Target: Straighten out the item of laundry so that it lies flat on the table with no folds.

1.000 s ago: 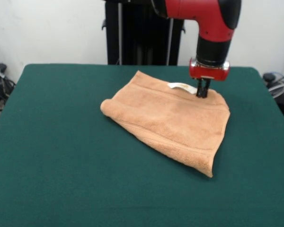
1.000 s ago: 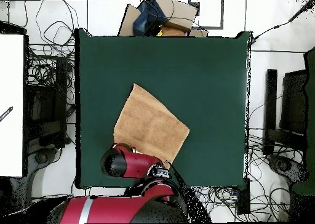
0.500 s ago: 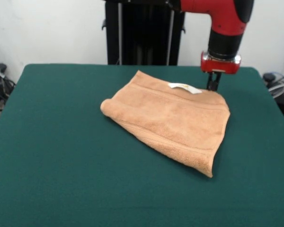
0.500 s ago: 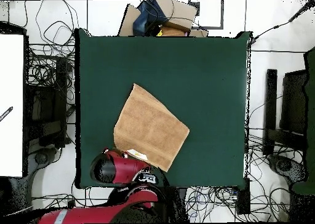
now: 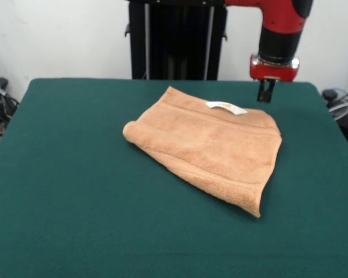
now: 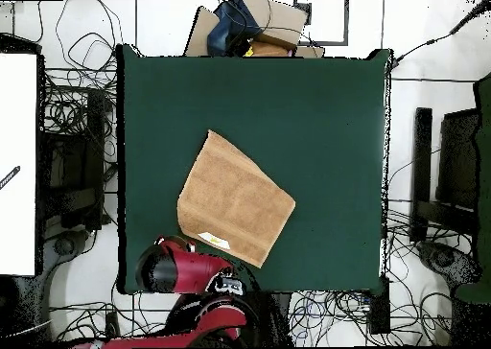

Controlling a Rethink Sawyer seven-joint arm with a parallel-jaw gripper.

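At the far right of the table (image 5: 64,191), above its back edge in the front view, my gripper (image 5: 265,92) hangs clear of everything; its jaws read as drawn narrow, with nothing between them. One second ago the tips stood down on the towel's far right corner, just beside the white tag (image 5: 226,107); since then I have raised the arm and drawn it back toward the pedestal, and the cloth has not shifted. I judge that the contact ended without a grasp, so the task stands no further along. The item of laundry (image 5: 211,145) lies near and left of the gripper, apart from it, in the middle-right of the table, its far right corner closest to the tips. It still looks doubled over: a rounded fold runs along its left and near edge, and two border bands show, one along the far edge and one along the near edge. Overhead, the arm's red housing (image 6: 177,268) sits at the table's edge, just off the towel's tagged corner.
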